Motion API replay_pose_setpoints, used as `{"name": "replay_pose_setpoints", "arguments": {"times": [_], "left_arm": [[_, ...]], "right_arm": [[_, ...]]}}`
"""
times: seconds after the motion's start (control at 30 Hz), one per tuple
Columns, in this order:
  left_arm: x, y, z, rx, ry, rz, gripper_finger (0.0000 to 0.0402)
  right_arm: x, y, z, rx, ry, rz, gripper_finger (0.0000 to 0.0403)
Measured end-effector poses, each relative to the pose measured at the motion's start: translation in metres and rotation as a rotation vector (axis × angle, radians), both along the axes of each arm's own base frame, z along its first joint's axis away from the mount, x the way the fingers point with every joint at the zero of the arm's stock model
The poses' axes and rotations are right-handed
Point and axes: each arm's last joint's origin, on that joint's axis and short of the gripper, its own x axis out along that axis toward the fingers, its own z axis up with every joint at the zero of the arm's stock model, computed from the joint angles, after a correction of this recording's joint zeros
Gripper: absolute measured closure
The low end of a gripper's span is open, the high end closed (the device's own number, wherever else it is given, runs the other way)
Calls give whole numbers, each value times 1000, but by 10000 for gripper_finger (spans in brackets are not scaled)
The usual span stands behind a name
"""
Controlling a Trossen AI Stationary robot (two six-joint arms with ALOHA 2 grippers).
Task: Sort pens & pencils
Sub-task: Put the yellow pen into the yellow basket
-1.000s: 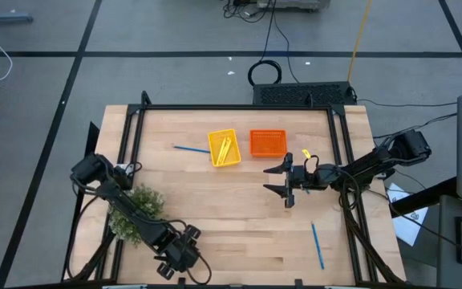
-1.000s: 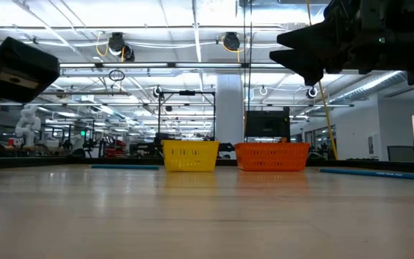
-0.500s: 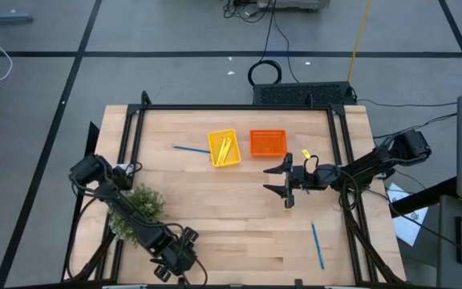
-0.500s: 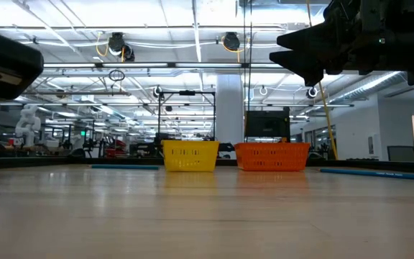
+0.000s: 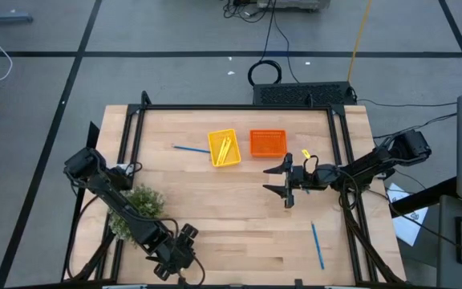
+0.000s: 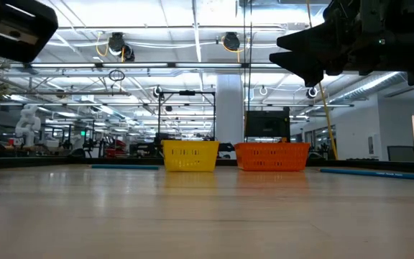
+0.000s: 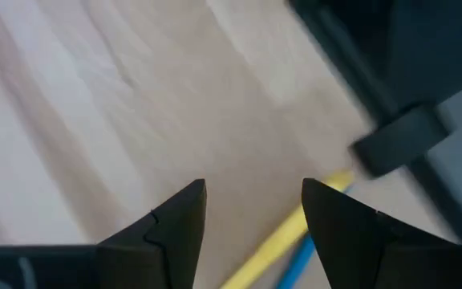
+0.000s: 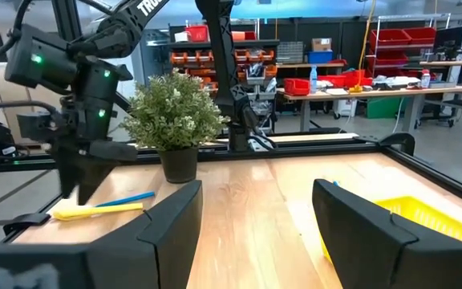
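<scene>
Yellow and blue lie side by side at the desk's (image 5: pixel 223 217) front-left corner: 1 pencil (image 7: pixel 283 239) and 1 pen (image 7: pixel 301 261), touching or nearly so, just beyond the left jaws. Those jaws stand apart and empty, pointing down at the pair beside the potted plant (image 5: pixel 137 210). The right jaws, also apart and empty, hover mid-desk, right of centre.

The step in hand looks like picking 1 stick of that pair. To do it well, the left jaws should straddle only 1 stick, crosswise near its middle, and take the outer one so the other is not dragged along. Lift straight up before travelling; the plant stands close.

Pencils belong in the yellow tray (image 5: pixel 224 148), where some already lie; the orange tray (image 5: pixel 268 143) next to it looks empty and is probably for pens. 1 more pen (image 5: pixel 187 148) lies left of the yellow tray, and another (image 5: pixel 317 245) lies near the front right.

Writing: white letters starting "TR" on the left arm (image 8: pixel 127 24); the rest is cut off.
</scene>
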Motion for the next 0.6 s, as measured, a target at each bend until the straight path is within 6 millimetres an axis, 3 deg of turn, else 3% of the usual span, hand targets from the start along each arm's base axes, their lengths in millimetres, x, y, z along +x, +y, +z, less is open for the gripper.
{"name": "replay_pose_setpoints", "arguments": {"times": [0.27, 0.6], "left_arm": [[-4, -1, -5, 144, -47, -247, 190], [-15, 3, -9, 191, 57, -278, 190]], "right_arm": [[0, 0, -1, -3, 15, 0, 177], [0, 0, -2, -4, 20, 0, 177]]}}
